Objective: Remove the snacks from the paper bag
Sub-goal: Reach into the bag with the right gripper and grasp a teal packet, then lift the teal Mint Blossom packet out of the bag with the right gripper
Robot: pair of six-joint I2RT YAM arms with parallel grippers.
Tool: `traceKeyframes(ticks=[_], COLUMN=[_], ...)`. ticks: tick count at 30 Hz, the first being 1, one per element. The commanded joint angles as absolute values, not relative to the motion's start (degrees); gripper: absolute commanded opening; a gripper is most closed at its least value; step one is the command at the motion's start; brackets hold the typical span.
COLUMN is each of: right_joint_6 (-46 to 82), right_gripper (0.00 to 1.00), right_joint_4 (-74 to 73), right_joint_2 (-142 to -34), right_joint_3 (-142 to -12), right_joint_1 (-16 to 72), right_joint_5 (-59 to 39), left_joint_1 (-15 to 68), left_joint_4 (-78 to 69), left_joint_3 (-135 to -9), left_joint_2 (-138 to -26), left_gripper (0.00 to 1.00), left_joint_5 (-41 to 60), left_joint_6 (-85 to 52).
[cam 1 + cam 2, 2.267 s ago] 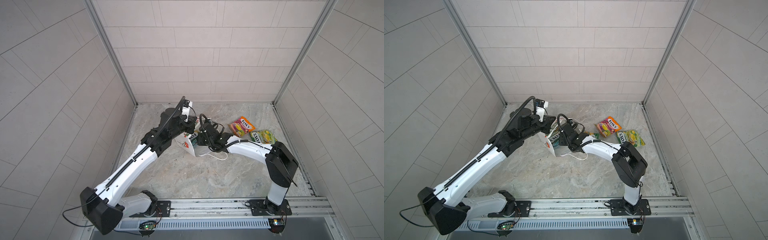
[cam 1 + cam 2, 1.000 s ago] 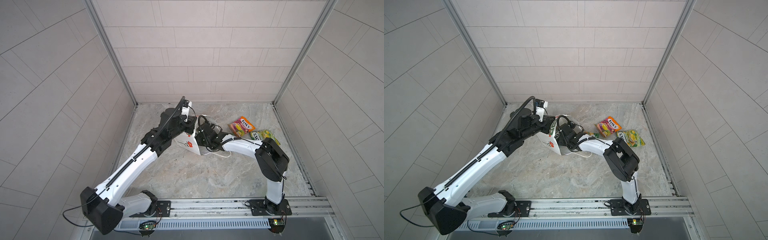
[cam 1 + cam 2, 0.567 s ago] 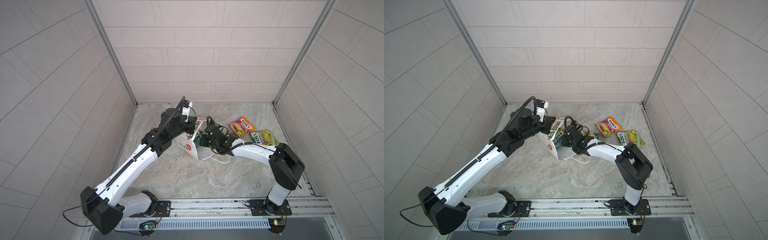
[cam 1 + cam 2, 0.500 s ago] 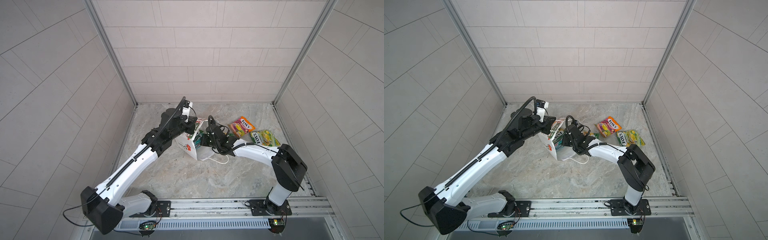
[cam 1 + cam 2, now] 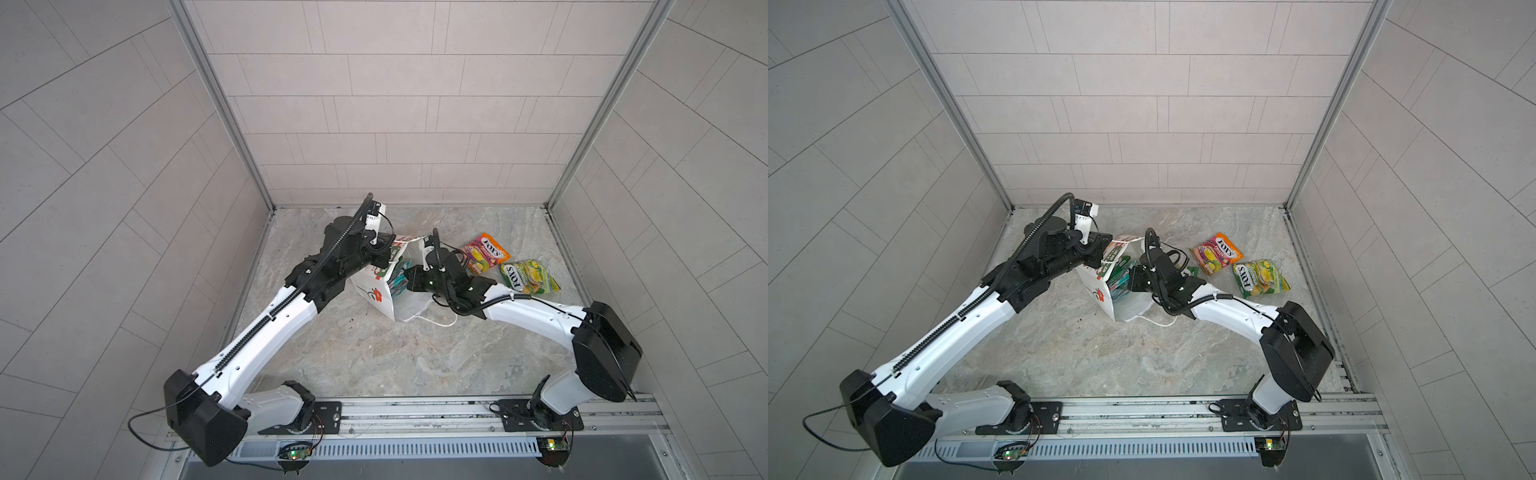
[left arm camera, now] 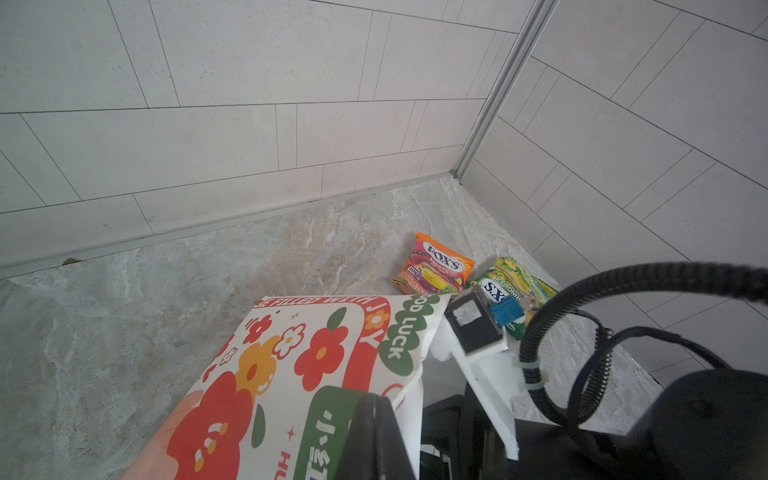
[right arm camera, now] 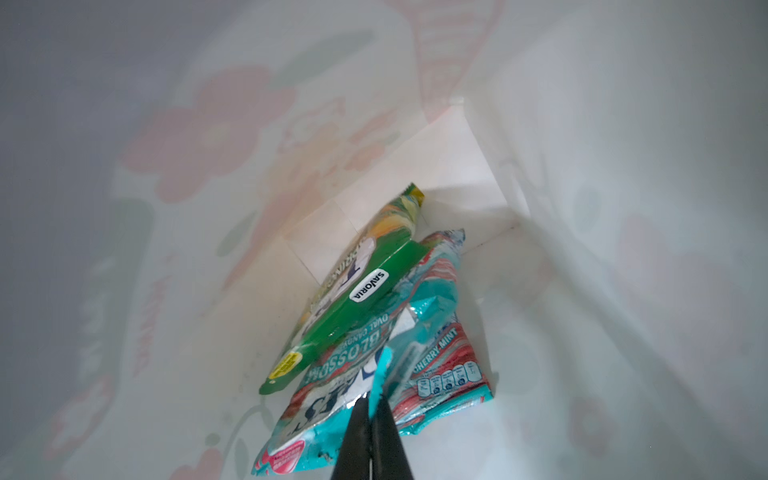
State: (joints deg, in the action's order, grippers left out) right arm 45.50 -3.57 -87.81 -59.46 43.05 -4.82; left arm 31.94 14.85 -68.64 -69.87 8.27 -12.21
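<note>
A marbled grey worktop (image 5: 374, 357) lies between pale tiled walls. The paper bag (image 5: 376, 293) rests on it near the middle, leaning, with its mouth turned toward the right arm. The left gripper (image 6: 374, 409) is closed on the upper rim of the bag, where a white cord runs out, and holds the mouth up. The right gripper (image 7: 371, 405) is inside the bag — its jaws are pressed together on the edge of a teal-red pouch (image 7: 316, 399). Behind it lie a second teal-red pouch (image 7: 440, 345) and, on top, an inner green-yellow pouch (image 7: 357, 270).

Three snacks are already out. The orange-purple pouch (image 5: 484, 257) and the loose green-yellow pouch (image 5: 528, 277) lie side by side on the worktop, to the right of the bag, and a green one lies partly hidden behind the right gripper.

Compared with one second ago, the right arm has drawn back. Its elbow now stands further to the right, and teal packaging shows at the opening in both top views, where hardly any was seen before. I judge that the next pouch is on its way out — the grip is made and the pull has begun. At least three pouches remain inside, so about half is done. The thin pinch on a glossy edge may slip.
</note>
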Motion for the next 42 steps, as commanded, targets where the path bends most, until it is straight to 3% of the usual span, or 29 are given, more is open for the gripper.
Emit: traceKeyframes(ticks=[1, 10, 42], right_joint_6=[43.13, 39.32, 36.87], right_gripper=[0.0, 0.0, 0.0], right_joint_4=[-7.01, -7.35, -0.05], right_joint_2=[-83.79, -77.14, -67.71], right_joint_3=[-58.7, -56.4, -64.38], right_joint_1=[42.8, 42.65, 41.22], right_joint_5=[-4.67, -2.6, -12.57], left_joint_1=[32.17, 32.18, 32.35], left_joint_4=[14.6, 14.85, 15.93], left_joint_3=[-68.95, -68.99, -69.69], left_joint_2=[-70.04, -70.19, -70.5], left_gripper=[0.0, 0.0, 0.0], left_joint_5=[7.31, 6.77, 5.54], left_joint_6=[-12.71, -12.81, -12.92])
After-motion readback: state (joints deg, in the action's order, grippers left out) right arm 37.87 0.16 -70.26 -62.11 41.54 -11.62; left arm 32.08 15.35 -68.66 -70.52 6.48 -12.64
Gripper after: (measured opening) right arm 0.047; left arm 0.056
